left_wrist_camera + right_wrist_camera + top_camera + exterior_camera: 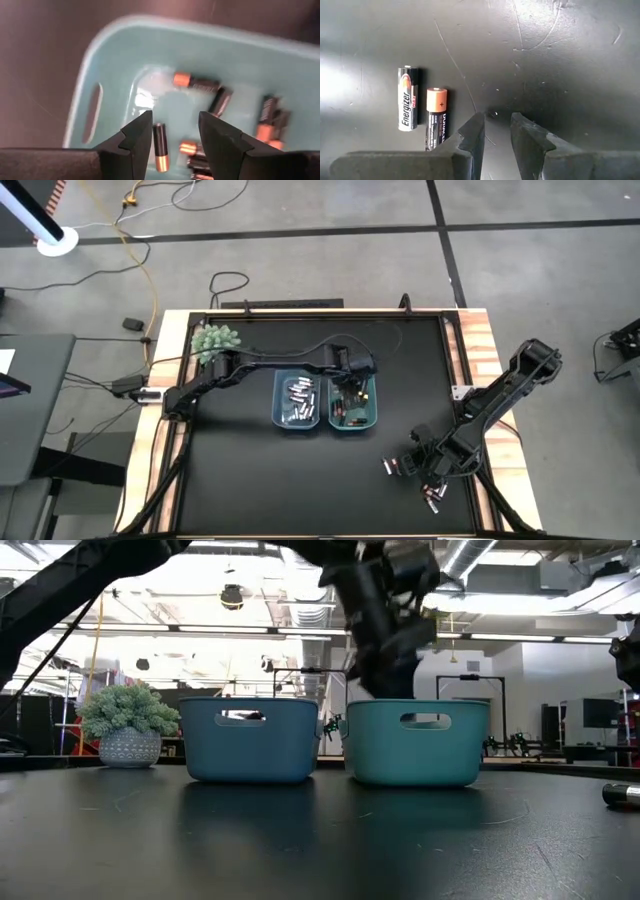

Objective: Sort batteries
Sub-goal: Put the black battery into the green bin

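Note:
Two bins stand side by side mid-table. The blue bin (pixel 298 400) holds silvery batteries. The teal bin (pixel 354 402) holds dark copper-ended batteries (pixel 161 147). My left gripper (pixel 175 122) hangs open above the teal bin (pixel 115 30), pointing steeply down, with nothing between its fingers. My right gripper (pixel 497 122) stands open just over the table near the front right, empty. Beside it a silvery battery (pixel 407 98) and a dark copper-topped battery (pixel 437 117) lie flat on the black tabletop. More loose batteries (pixel 432 498) lie near it.
A small potted plant (pixel 215 340) sits at the table's far left corner. In the low view the bins (pixel 250 738) stand upright with handle slots, and one battery (pixel 620 794) lies at the right. The table has raised black side rails (pixel 480 340).

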Controlling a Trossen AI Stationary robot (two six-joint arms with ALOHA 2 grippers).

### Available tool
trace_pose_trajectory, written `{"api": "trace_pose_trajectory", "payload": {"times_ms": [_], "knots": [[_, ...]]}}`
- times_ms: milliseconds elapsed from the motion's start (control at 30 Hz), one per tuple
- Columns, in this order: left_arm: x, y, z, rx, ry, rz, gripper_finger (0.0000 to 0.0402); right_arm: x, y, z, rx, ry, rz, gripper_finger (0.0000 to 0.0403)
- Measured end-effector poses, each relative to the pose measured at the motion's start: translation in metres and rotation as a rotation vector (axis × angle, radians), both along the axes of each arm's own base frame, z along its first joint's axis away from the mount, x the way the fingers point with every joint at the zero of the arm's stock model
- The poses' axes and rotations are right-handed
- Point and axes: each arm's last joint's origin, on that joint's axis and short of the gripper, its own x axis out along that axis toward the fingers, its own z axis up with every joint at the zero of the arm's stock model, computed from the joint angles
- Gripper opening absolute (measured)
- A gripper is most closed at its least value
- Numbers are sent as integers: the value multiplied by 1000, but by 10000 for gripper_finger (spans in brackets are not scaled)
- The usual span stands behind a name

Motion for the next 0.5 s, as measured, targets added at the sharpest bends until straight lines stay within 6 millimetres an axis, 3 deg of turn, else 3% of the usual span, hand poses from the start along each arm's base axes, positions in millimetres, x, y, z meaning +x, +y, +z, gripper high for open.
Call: {"api": "trace_pose_trajectory", "payload": {"times_ms": [133,300,500], "knots": [[1,-10,25,-10,-43,5,157,0,0,0,-4,1,10,118],[3,-37,46,-28,-92,-25,157,0,0,0,-21,0,61,118],[4,-86,50,-27,-120,-137,157,1,2,0,-38,-11,135,118]]}}
